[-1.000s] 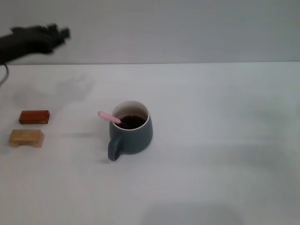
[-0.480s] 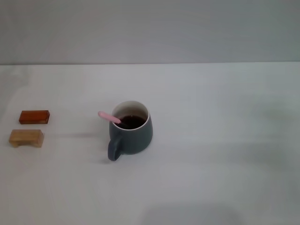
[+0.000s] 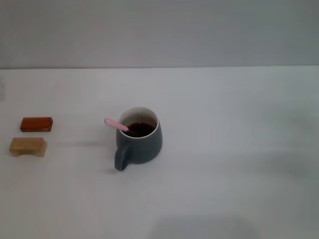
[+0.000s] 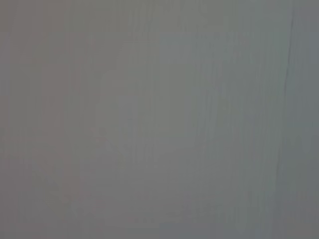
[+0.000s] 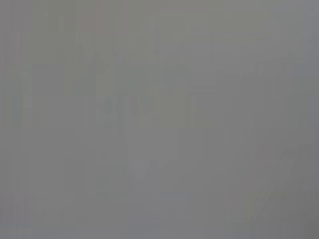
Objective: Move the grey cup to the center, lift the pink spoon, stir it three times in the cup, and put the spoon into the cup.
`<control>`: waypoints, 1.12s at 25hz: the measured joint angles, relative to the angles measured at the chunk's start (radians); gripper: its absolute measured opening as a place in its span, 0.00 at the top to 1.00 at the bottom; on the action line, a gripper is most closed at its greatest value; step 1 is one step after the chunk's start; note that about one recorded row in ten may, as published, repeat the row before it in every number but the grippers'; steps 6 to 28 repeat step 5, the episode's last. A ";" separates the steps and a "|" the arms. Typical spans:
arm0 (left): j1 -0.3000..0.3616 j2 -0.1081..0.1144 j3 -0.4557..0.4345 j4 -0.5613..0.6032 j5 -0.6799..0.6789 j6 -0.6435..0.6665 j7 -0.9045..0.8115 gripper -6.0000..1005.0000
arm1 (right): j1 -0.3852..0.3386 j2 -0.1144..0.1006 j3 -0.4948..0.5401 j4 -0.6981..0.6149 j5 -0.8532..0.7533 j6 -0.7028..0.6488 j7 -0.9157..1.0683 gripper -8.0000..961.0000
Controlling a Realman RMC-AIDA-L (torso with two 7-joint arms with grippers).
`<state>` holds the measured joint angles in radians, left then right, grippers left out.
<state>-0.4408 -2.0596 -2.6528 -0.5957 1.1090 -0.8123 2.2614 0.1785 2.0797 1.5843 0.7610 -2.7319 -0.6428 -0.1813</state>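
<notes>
The grey cup (image 3: 140, 141) stands upright near the middle of the white table (image 3: 224, 149) in the head view, its loop handle turned toward the near left. Dark liquid fills it. The pink spoon (image 3: 115, 124) rests inside the cup, its pale pink handle leaning out over the left rim; its bowl is hidden in the liquid. Neither gripper shows in any view. Both wrist views hold only a plain grey surface.
A red-brown block (image 3: 36, 124) and a tan wooden block (image 3: 28, 146) lie one behind the other near the table's left edge. A grey wall rises behind the table's far edge.
The left arm, seen at the upper left one second ago, has withdrawn out of view. The cup, spoon and blocks have not moved.
</notes>
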 joint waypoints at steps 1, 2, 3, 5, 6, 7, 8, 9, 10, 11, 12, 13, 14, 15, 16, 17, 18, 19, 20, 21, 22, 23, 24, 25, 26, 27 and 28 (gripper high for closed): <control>0.003 0.000 0.000 0.012 -0.018 -0.009 0.020 0.65 | 0.002 0.001 0.012 -0.024 0.000 -0.030 0.000 0.94; 0.011 0.000 -0.002 0.026 -0.040 -0.025 0.056 0.65 | -0.001 0.001 0.032 -0.060 0.000 -0.086 -0.001 0.94; 0.011 0.000 -0.002 0.026 -0.040 -0.025 0.056 0.65 | -0.001 0.001 0.032 -0.060 0.000 -0.086 -0.001 0.94; 0.017 -0.001 -0.002 0.032 -0.047 -0.029 0.076 0.65 | -0.021 0.002 0.050 -0.083 0.001 -0.137 -0.002 0.94; 0.017 -0.001 -0.002 0.032 -0.047 -0.029 0.076 0.65 | -0.021 0.002 0.050 -0.083 0.001 -0.137 -0.002 0.94; 0.017 -0.001 -0.002 0.032 -0.047 -0.029 0.076 0.65 | -0.021 0.002 0.050 -0.083 0.001 -0.137 -0.002 0.94; 0.017 -0.001 -0.002 0.032 -0.047 -0.029 0.076 0.65 | -0.021 0.002 0.050 -0.083 0.001 -0.137 -0.002 0.94; 0.017 -0.001 -0.002 0.032 -0.047 -0.029 0.076 0.65 | -0.021 0.002 0.050 -0.083 0.001 -0.137 -0.002 0.94; 0.017 -0.001 -0.002 0.032 -0.047 -0.029 0.076 0.65 | -0.021 0.002 0.050 -0.083 0.001 -0.137 -0.002 0.94; 0.017 -0.001 -0.002 0.032 -0.047 -0.029 0.076 0.65 | -0.021 0.002 0.050 -0.083 0.001 -0.137 -0.002 0.94; 0.017 -0.001 -0.002 0.032 -0.047 -0.029 0.076 0.65 | -0.021 0.002 0.050 -0.083 0.001 -0.137 -0.002 0.94; 0.017 -0.001 -0.002 0.032 -0.047 -0.029 0.076 0.65 | -0.021 0.002 0.050 -0.083 0.001 -0.137 -0.002 0.94; 0.017 -0.001 -0.002 0.032 -0.047 -0.029 0.076 0.65 | -0.021 0.002 0.050 -0.083 0.001 -0.137 -0.002 0.94; 0.017 -0.001 -0.002 0.032 -0.047 -0.029 0.076 0.65 | -0.021 0.002 0.050 -0.083 0.001 -0.137 -0.002 0.94; 0.017 -0.001 -0.002 0.032 -0.047 -0.029 0.076 0.65 | -0.021 0.002 0.050 -0.083 0.001 -0.137 -0.002 0.94; 0.017 -0.001 -0.002 0.032 -0.047 -0.029 0.076 0.65 | -0.021 0.002 0.050 -0.083 0.001 -0.137 -0.002 0.94; 0.017 -0.001 -0.002 0.032 -0.047 -0.029 0.076 0.65 | -0.021 0.002 0.050 -0.083 0.001 -0.137 -0.002 0.94; 0.017 -0.001 -0.002 0.032 -0.047 -0.029 0.076 0.65 | -0.021 0.002 0.050 -0.083 0.001 -0.137 -0.002 0.94; 0.017 -0.001 -0.002 0.032 -0.047 -0.029 0.076 0.65 | -0.021 0.002 0.050 -0.083 0.001 -0.137 -0.002 0.94; 0.017 -0.001 -0.002 0.032 -0.047 -0.029 0.076 0.65 | -0.021 0.002 0.050 -0.083 0.001 -0.137 -0.002 0.94; 0.017 -0.001 -0.002 0.032 -0.047 -0.029 0.076 0.65 | -0.021 0.002 0.050 -0.083 0.001 -0.137 -0.002 0.94; 0.017 -0.001 -0.002 0.032 -0.047 -0.029 0.076 0.65 | -0.021 0.002 0.050 -0.083 0.001 -0.137 -0.002 0.94; 0.017 -0.001 -0.002 0.032 -0.047 -0.029 0.076 0.65 | -0.021 0.002 0.050 -0.083 0.001 -0.137 -0.002 0.94; 0.017 -0.001 -0.002 0.032 -0.047 -0.029 0.076 0.65 | -0.021 0.002 0.050 -0.083 0.001 -0.137 -0.002 0.94; 0.017 -0.001 -0.002 0.032 -0.047 -0.029 0.076 0.65 | -0.021 0.002 0.050 -0.083 0.001 -0.137 -0.002 0.94; 0.017 -0.001 -0.002 0.032 -0.047 -0.029 0.076 0.65 | -0.021 0.002 0.050 -0.083 0.001 -0.137 -0.002 0.94; 0.017 -0.001 -0.002 0.032 -0.047 -0.029 0.076 0.65 | -0.021 0.002 0.050 -0.083 0.001 -0.137 -0.002 0.94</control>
